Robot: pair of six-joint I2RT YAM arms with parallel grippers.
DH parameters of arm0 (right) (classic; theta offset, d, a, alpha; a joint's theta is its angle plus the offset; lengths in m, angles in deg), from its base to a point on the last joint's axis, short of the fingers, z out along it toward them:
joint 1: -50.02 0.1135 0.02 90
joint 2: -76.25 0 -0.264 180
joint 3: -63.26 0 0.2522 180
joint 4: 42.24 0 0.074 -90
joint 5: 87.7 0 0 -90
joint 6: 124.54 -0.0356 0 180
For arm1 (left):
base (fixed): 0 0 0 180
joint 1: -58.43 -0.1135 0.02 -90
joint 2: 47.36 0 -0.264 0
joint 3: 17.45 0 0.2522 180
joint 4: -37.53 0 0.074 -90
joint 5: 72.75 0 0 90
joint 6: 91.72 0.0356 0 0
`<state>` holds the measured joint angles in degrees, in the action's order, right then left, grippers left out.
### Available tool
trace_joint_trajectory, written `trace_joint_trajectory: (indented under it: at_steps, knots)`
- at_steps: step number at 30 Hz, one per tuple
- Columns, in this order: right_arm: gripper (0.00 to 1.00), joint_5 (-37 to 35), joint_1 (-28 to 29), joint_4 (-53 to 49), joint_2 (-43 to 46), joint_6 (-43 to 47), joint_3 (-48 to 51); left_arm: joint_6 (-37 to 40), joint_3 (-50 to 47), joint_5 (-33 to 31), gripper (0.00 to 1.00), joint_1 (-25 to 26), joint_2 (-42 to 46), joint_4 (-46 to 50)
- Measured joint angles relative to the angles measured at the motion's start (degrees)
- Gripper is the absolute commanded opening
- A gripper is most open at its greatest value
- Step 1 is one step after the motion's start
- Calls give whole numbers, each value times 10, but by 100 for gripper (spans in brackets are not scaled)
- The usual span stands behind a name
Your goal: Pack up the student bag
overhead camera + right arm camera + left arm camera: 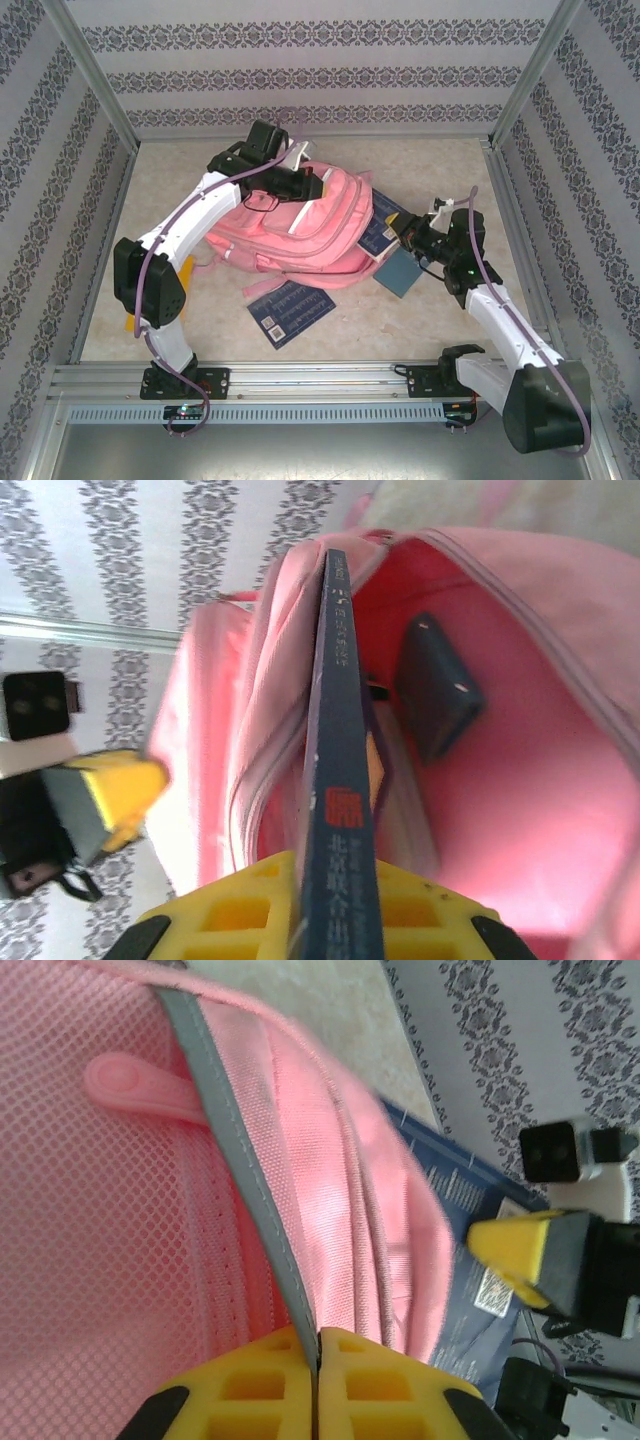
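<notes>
We read a red seal and Chinese characters on the spine of the blue book [338, 730], clamped edge-on in the right gripper [335, 875], whose arm bends in from the right to the mouth of the student bag [300, 240] mid-table. Farther off, the left gripper [317, 1345], arm arched over the bag, pinches its grey stripe [240, 1190].

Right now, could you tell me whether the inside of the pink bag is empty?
No, a dark flat case lies inside the student bag, beside the blue book held by the right gripper.
</notes>
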<state>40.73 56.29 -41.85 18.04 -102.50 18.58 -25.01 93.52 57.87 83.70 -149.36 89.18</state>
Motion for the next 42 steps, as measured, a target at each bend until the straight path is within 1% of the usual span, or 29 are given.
trace_joint_trajectory:
  at_steps: [1, 2, 3, 8, 10, 11, 14, 19, 23, 26, 29, 30, 31, 35, 36, 42]
  knots:
    - [0, 5, 3, 26, -9, -16, 0, 3, -7, -3, 37, 2, 4, 4]
    - [0, 8, 6, 47, -17, -32, 0, 6, -13, -9, 41, 2, 9, 7]
    - [0, 10, 10, 61, -23, -44, 0, 10, -18, -18, 44, 3, 15, 10]
    - [0, 11, 48, 115, -36, -89, 0, 21, -36, -89, 53, 13, 72, 23]
    - [0, 10, 60, 125, -39, -99, 0, 31, -23, -122, 55, 31, 90, 34]
    - [0, 10, 66, 127, -40, -102, 0, 38, -9, -141, 58, 46, 94, 44]
    - [0, 8, 79, 127, -40, -104, 0, 56, 29, -188, 60, 92, 96, 59]
    - [0, 6, 87, 127, -41, -109, 0, 76, 67, -256, 61, 155, 73, 85]
    - [0, 2, 89, 127, -41, -113, 0, 82, 91, -320, 60, 185, 28, 111]
    - [0, 1, 90, 127, -41, -114, 0, 82, 99, -365, 59, 195, -6, 126]
    - [0, 0, 90, 127, -40, -114, 0, 82, 99, -403, 55, 201, -24, 136]
    - [0, 0, 90, 127, -39, -114, 0, 82, 99, -413, 53, 203, -28, 137]
    - [0, 0, 90, 127, -38, -114, 0, 83, 99, -421, 47, 205, -30, 137]
    - [0, -4, 90, 127, -33, -115, 3, 85, 99, -443, 3, 210, -31, 139]
    - [0, -5, 90, 126, -33, -115, 5, 86, 99, -440, 0, 210, -32, 139]
    - [0, -14, 93, 111, -14, -97, 14, 96, 99, -419, 0, 212, -30, 138]
